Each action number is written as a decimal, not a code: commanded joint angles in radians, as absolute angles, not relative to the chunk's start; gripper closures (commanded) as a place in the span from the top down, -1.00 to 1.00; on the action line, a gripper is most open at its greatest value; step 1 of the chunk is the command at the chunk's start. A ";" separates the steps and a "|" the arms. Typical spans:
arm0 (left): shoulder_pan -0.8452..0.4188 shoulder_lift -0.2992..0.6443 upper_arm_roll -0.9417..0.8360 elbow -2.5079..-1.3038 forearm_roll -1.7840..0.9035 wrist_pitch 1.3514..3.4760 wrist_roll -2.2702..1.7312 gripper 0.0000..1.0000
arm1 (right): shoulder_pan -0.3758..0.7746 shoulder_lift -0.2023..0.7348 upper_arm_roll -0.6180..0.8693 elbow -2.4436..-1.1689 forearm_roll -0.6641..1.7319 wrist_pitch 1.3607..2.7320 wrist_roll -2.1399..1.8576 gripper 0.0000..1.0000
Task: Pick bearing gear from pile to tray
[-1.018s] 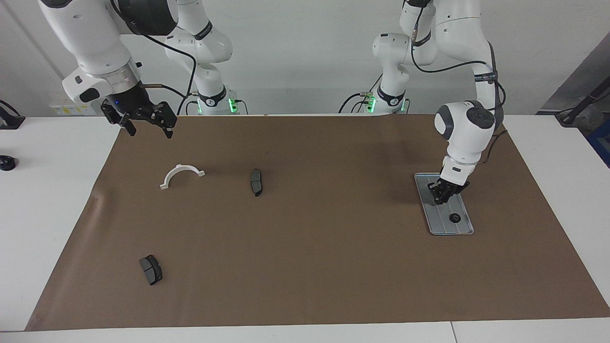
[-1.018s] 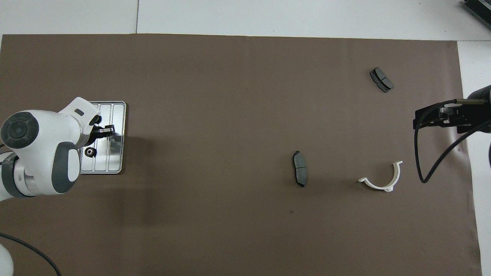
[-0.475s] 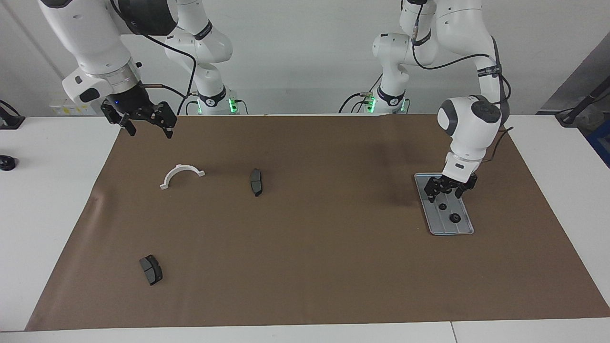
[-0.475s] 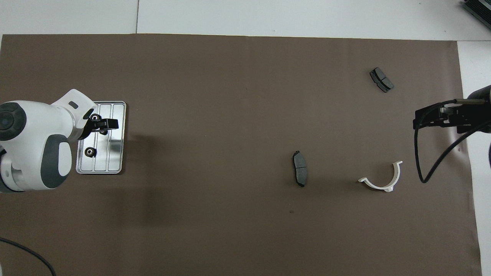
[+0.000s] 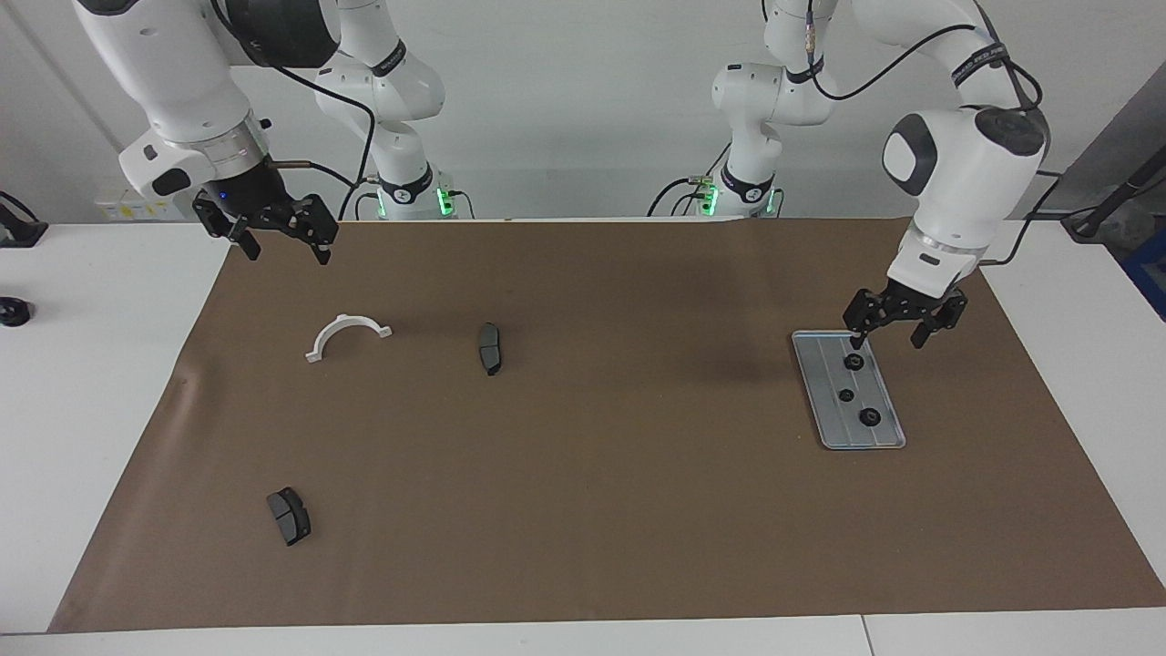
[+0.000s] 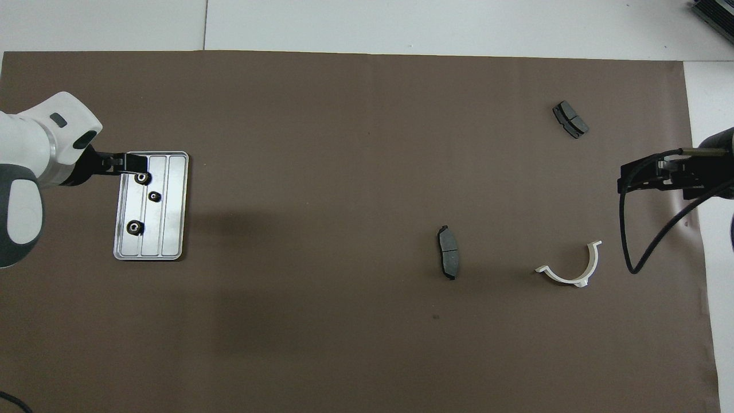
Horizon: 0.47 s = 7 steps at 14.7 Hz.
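Brown paper [image 5: 592, 474] covers most of the white surface [image 5: 91, 383] before a pale wall. Toward the left arm's end lies the tray [image 5: 824, 428], three black gears [image 5: 845, 395] in a row on it. Over its robot-side end hangs the left claw [image 5: 892, 339], fingers wide, holding nothing. The right claw [image 5: 284, 244] waits wide above the paper's edge, near the white bracket [image 5: 346, 333] and two brake pads [image 5: 490, 347].
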State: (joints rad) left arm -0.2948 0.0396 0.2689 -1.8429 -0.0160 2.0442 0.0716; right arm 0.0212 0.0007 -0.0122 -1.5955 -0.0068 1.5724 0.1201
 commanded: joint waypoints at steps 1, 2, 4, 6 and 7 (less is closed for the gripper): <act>-0.281 0.037 0.276 -1.731 -0.002 1.927 0.115 1.00 | 0.017 -0.015 -0.011 -1.605 0.000 1.559 0.104 1.00; -0.278 0.035 0.281 -1.706 -0.002 1.911 0.123 1.00 | 0.017 -0.015 -0.011 -1.606 0.000 1.559 0.104 1.00; -0.256 0.037 0.284 -1.645 -0.002 1.849 0.127 1.00 | 0.017 -0.015 -0.009 -1.605 0.000 1.559 0.104 1.00; -0.255 0.037 0.281 -1.615 -0.002 1.789 0.127 1.00 | 0.017 -0.015 -0.009 -1.605 0.000 1.559 0.104 1.00; -0.258 0.037 0.278 -1.615 -0.002 1.796 0.127 1.00 | 0.018 -0.015 -0.011 -1.606 0.000 1.559 0.104 1.00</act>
